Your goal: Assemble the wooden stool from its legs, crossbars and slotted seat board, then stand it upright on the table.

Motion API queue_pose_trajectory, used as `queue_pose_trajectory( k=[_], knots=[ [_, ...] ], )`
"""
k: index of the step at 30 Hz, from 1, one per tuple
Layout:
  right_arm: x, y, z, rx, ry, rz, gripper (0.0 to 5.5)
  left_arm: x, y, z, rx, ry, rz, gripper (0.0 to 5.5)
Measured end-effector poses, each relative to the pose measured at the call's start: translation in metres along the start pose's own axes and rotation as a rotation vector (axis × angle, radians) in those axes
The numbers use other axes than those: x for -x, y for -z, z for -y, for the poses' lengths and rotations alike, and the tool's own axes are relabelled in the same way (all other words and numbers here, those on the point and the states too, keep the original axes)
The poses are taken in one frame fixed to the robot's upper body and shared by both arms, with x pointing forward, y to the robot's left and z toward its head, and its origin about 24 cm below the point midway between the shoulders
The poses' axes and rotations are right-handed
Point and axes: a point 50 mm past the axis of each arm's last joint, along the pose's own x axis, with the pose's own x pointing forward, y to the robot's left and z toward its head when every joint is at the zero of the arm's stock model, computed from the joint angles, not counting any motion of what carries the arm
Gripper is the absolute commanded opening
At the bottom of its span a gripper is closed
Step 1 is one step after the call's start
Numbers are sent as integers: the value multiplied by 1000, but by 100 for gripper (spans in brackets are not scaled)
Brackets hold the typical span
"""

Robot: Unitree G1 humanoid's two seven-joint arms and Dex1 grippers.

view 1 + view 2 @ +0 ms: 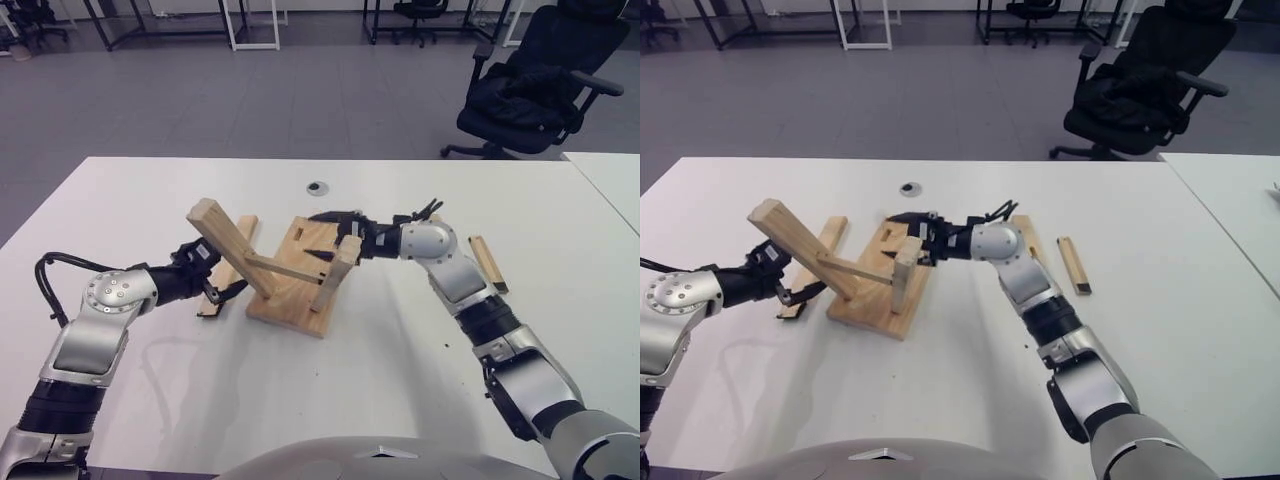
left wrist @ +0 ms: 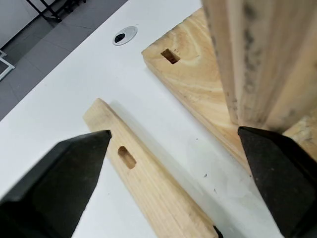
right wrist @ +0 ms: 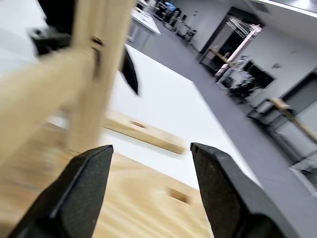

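Observation:
The slotted seat board (image 1: 290,308) lies flat on the white table. On it stands a frame of two legs joined by a crossbar (image 1: 285,268): a long leg (image 1: 228,243) tilts up to the left and a shorter-looking leg (image 1: 337,274) stands at the right. My left gripper (image 1: 220,293) is open beside the foot of the tilted leg, above a loose leg (image 2: 148,183) that lies flat on the table. My right gripper (image 1: 328,236) is open just behind the top of the right leg (image 3: 101,59), holding nothing.
A loose wooden bar (image 1: 487,262) lies on the table to the right of my right forearm, and another piece (image 1: 1025,235) lies partly under that arm. A cable grommet (image 1: 318,187) sits behind the board. An office chair (image 1: 540,80) stands beyond the table.

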Motion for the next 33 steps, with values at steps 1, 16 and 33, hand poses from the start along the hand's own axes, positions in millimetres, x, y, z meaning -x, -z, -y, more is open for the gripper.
queue_pose_trajectory(
  k=[1, 16, 33],
  knots=[
    [4, -4, -5, -18, -42, 4, 294, -8, 0, 3, 21, -14, 8, 473],
    [76, 83, 37, -170, 542, -499, 294, -3, 15, -41, 56, -317, -68, 473],
    [60, 125, 20, -286, 319, -443, 294, 5, 23, 34, -72, 263, -193, 473]
  ],
)
